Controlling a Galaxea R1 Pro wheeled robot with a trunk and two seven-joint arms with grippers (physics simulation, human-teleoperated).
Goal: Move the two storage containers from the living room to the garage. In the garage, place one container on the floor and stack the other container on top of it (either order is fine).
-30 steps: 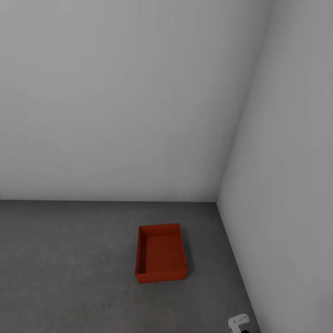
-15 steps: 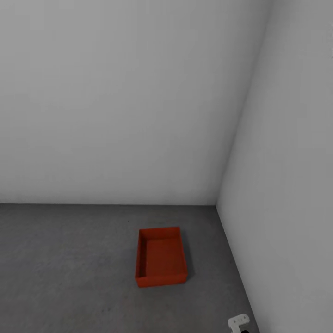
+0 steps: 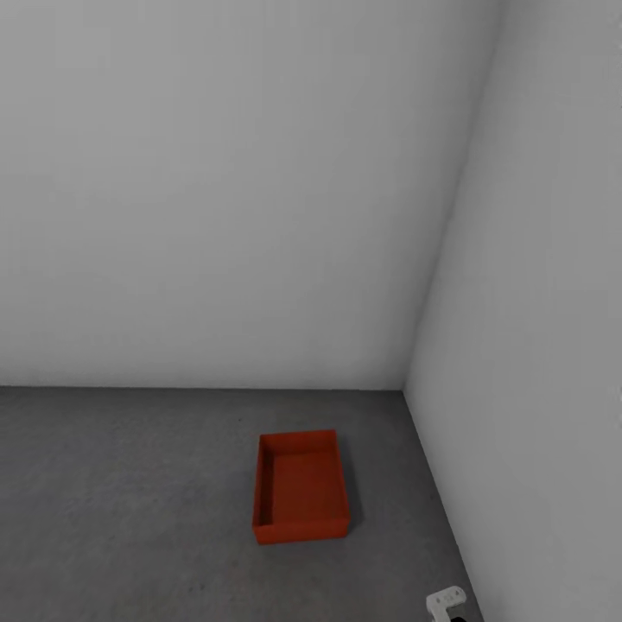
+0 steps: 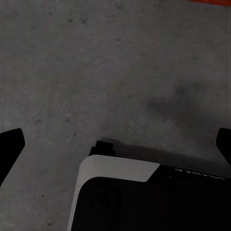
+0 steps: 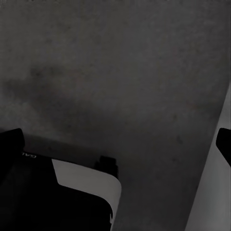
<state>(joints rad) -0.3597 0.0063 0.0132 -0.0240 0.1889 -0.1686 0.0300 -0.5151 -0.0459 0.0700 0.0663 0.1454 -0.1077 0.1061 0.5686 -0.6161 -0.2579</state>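
One red-orange open-top storage container (image 3: 301, 488) stands on the dark grey concrete floor (image 3: 130, 501) of the garage, close to the corner of two white-grey walls. Nothing lies inside it. The other container is hidden or out of view. In the left wrist view my left gripper (image 4: 116, 143) is open over bare floor, its dark fingertips (image 4: 10, 143) far apart with nothing between them. My right gripper (image 5: 118, 140) is also open and holds nothing, over floor beside the foot of the wall. Both hang well short of the container.
The back wall (image 3: 216, 190) and the right-hand wall (image 3: 536, 345) meet just behind the container. A white part of my own body (image 3: 445, 601) shows at the bottom right. Open floor stretches to the left of the container.
The whole head picture has slid down a little, so the camera has moved. The container keeps its place on the floor.
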